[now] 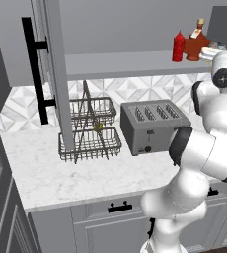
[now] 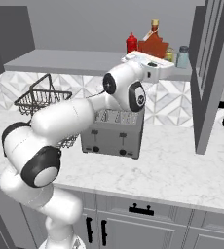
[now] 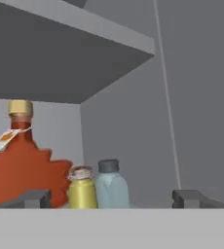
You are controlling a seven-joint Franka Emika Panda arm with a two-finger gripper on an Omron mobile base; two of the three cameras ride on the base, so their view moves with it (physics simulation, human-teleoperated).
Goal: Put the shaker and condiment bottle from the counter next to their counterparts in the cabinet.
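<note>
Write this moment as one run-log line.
gripper: open, empty | yellow shaker: on shelf beside blue shaker | red bottle: on shelf

The arm (image 1: 204,153) is a glossy white, built from rounded, bulbous link shells that swell at each joint. Dark charcoal bands ring the joints where the shells meet, and round black caps with a small pale centre mark sit on the sides of the elbow and wrist joints. The hand (image 2: 150,65) is a flat white block, and its two finger tips (image 3: 33,198) are small dark-grey squared blocks.
</note>
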